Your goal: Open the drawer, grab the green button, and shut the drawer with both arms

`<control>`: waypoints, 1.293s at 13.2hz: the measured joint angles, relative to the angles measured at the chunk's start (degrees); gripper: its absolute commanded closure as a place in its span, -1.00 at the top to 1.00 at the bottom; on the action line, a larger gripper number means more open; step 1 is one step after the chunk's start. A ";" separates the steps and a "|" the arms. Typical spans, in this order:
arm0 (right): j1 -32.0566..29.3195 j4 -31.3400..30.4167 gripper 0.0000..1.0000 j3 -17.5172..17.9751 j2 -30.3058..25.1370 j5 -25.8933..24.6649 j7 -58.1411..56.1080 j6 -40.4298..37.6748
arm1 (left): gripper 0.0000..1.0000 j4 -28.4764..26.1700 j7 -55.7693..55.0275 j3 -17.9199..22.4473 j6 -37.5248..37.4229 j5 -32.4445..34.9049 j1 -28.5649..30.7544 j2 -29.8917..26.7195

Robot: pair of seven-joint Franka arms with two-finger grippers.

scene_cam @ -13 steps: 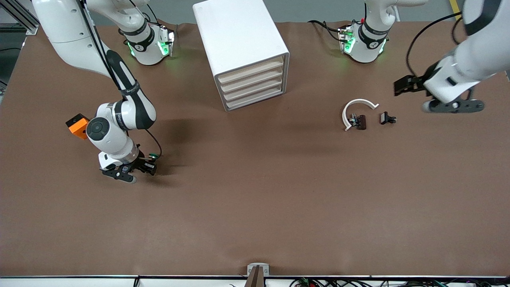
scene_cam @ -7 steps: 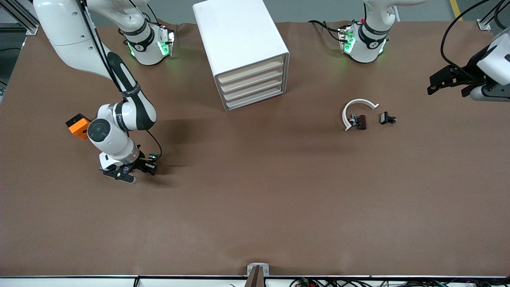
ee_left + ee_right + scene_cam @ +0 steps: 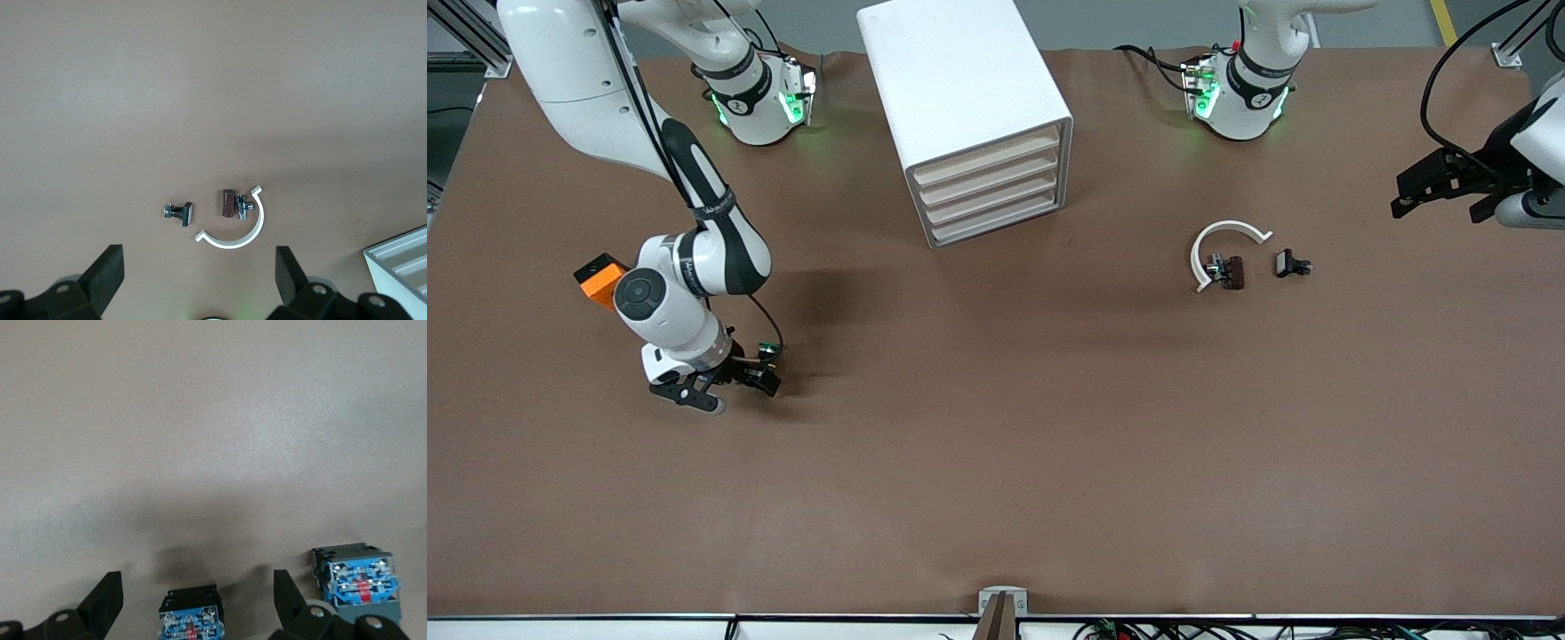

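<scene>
The white drawer cabinet (image 3: 969, 116) stands at the table's back middle with every drawer (image 3: 991, 191) shut. My right gripper (image 3: 734, 384) is low at the right arm's end of the table, open. The button (image 3: 192, 617) stands on the table between its spread fingers (image 3: 107, 593), touching neither. It shows a blue base and black body there, and its green cap (image 3: 766, 348) shows in the front view. My left gripper (image 3: 1440, 182) hangs open and empty over the left arm's end of the table, its fingers (image 3: 107, 273) wide apart.
A second blue-based switch (image 3: 360, 580) sits just outside one right finger. A white curved piece (image 3: 1223, 244), a small brown part (image 3: 1232, 271) and a small black part (image 3: 1289, 264) lie together toward the left arm's end. An orange block (image 3: 600, 277) shows by the right wrist.
The right gripper has opened and let go of the button, and its wrist has shifted slightly. The left arm has swung up and outward toward its end of the table.
</scene>
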 measured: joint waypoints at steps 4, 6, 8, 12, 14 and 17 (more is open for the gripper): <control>-0.80 2.63 1.00 -0.08 -1.70 -0.03 -1.12 -6.83 | 1.00 0.46 0.00 -0.15 -0.55 0.00 -0.05 0.00; -1.75 3.64 1.00 -0.20 -4.39 -0.03 -3.60 -12.71 | 1.00 0.47 0.00 -0.16 -0.56 0.00 -0.06 0.00; -3.29 4.82 1.00 -0.26 -7.52 -0.04 -6.27 -19.58 | 1.00 0.53 0.00 -0.23 -0.56 0.00 -0.16 0.01; -5.52 6.18 1.00 -0.30 -14.44 -0.05 -8.56 -31.51 | 1.00 1.17 0.00 -0.35 -0.57 0.00 -0.28 0.00; -6.01 7.72 1.00 -0.31 -19.12 -0.08 -11.58 -39.71 | 1.00 1.24 0.00 -0.37 -0.59 0.00 -0.29 0.01; -9.07 16.12 1.00 -0.37 -23.63 -0.14 -15.98 -57.18 | 1.00 1.27 0.00 -0.37 -0.83 0.00 -0.29 0.01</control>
